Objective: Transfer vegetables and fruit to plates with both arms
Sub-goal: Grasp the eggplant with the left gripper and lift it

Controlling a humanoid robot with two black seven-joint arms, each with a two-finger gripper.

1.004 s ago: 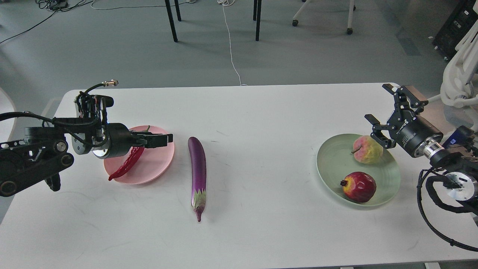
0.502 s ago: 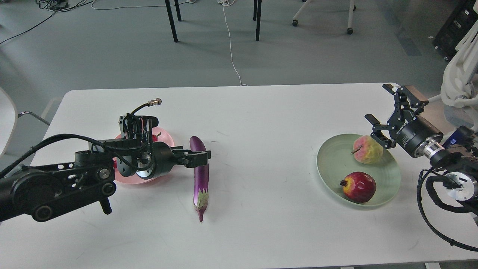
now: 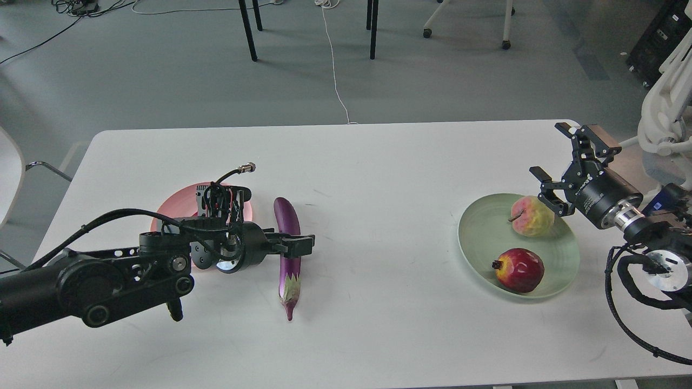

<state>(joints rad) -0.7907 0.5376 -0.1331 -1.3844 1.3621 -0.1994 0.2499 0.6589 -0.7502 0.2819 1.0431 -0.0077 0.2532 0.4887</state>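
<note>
While the eggplant (image 3: 288, 254) lies flat on the table (image 3: 378, 335), the task is not finished, and you should treat it as the one piece clearly left to move. Take the eggplant as your landmark. Nearest you, its capped end points toward the table's front edge; its rounded tip points away.

Across its middle sits the left gripper (image 3: 300, 246), reaching in from the eggplant's left. You can see the fingers side-on only, so I cannot tell whether they are apart or pressed on the eggplant. Just left of the eggplant and behind the arm, the pink plate (image 3: 175, 208) is mostly hidden; the chili pepper cannot be seen now, so you cannot confirm from this view that it is on the plate.

Well to the eggplant's right, the green plate (image 3: 478, 237) holds the pomegranate (image 3: 520, 269) at its near side and the peach (image 3: 532, 216) at its far side, so the fruit half looks done. The right gripper (image 3: 559, 162) hovers at the far right of that plate, beside the peach, fingers spread and empty.

Compared with a second ago, your left arm has swung rightward from over the pink plate to the eggplant, covering the pepper that then lay across that plate. The right arm has barely shifted.
</note>
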